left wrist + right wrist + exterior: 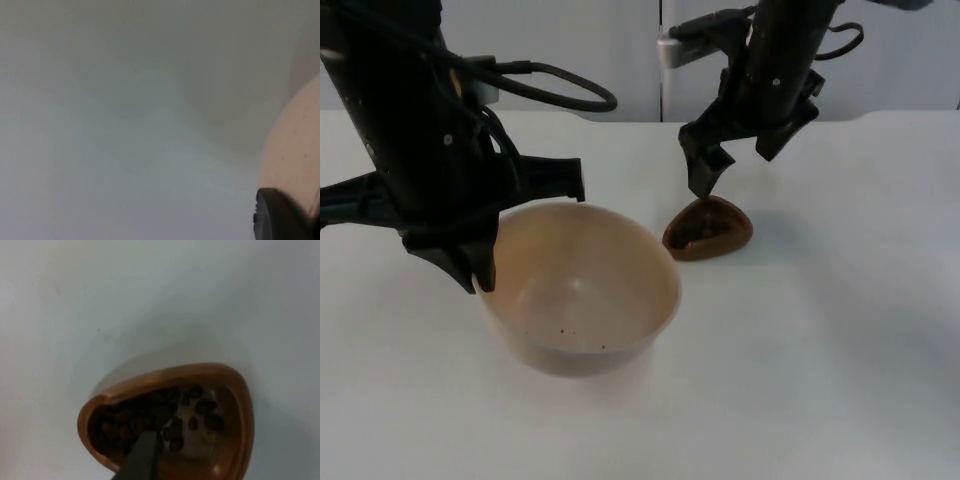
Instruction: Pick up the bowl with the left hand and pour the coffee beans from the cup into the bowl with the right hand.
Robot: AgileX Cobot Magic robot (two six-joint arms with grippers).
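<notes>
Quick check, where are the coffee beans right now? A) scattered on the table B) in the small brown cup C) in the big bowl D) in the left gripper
B: the coffee beans lie in the small brown cup, which stands on the table under the right gripper; the bowl, gripped at its rim by the left gripper, holds only a few dark specks.

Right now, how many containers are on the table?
2. A cream bowl sits near the front with the left gripper at its left rim. A brown cup of coffee beans stands behind it to the right, under the right gripper.
</notes>
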